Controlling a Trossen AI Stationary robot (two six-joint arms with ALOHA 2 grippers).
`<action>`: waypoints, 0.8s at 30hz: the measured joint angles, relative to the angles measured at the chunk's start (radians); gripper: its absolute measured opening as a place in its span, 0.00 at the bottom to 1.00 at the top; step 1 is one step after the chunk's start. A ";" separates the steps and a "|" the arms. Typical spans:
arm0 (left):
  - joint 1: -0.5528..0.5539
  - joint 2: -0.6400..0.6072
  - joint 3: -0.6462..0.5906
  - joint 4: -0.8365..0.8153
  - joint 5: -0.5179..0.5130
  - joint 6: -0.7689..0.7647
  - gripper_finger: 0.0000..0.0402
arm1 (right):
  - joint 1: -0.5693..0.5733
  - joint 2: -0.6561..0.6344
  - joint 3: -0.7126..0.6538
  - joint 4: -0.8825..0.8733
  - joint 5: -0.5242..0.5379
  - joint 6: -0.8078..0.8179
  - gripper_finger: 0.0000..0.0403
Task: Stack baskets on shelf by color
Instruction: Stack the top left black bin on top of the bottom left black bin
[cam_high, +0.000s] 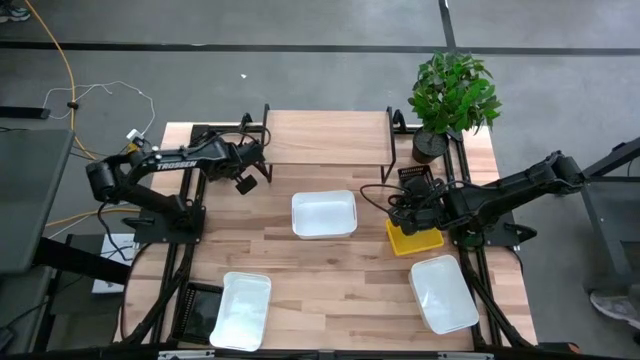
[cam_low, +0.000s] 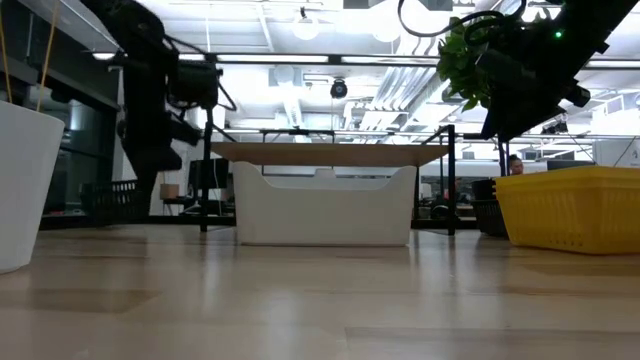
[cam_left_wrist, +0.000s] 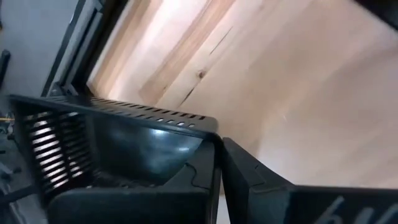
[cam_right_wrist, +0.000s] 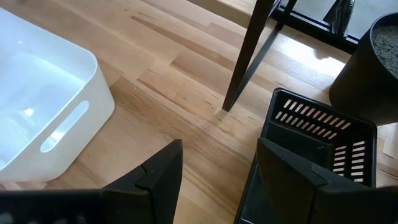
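From above, the left gripper (cam_high: 262, 160) sits at the shelf's (cam_high: 327, 138) left edge, while the right gripper (cam_high: 403, 207) hovers over the yellow basket (cam_high: 413, 240), a black basket (cam_high: 416, 183) just behind it. Three white baskets (cam_high: 323, 214) lie on the desk (cam_high: 330, 270).

At desk height, one white basket (cam_low: 325, 205) stands before the shelf (cam_low: 330, 153).

Left wrist: the fingers (cam_left_wrist: 245, 171) are clenched on a black slotted basket (cam_left_wrist: 112, 146).

Right wrist: the fingers (cam_right_wrist: 158, 168) are spread apart, one tip above the black basket (cam_right_wrist: 317, 137).
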 joint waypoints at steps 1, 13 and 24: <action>-0.011 -0.011 0.016 -0.030 0.000 -0.012 0.00 | 0.000 0.000 0.000 0.000 0.000 0.000 0.48; -0.198 -0.141 0.248 -0.274 -0.003 -0.149 0.00 | 0.000 0.000 0.000 0.000 0.001 0.000 0.48; -0.462 -0.159 0.530 -0.496 -0.007 -0.272 0.00 | 0.000 0.000 0.000 0.000 0.002 0.000 0.48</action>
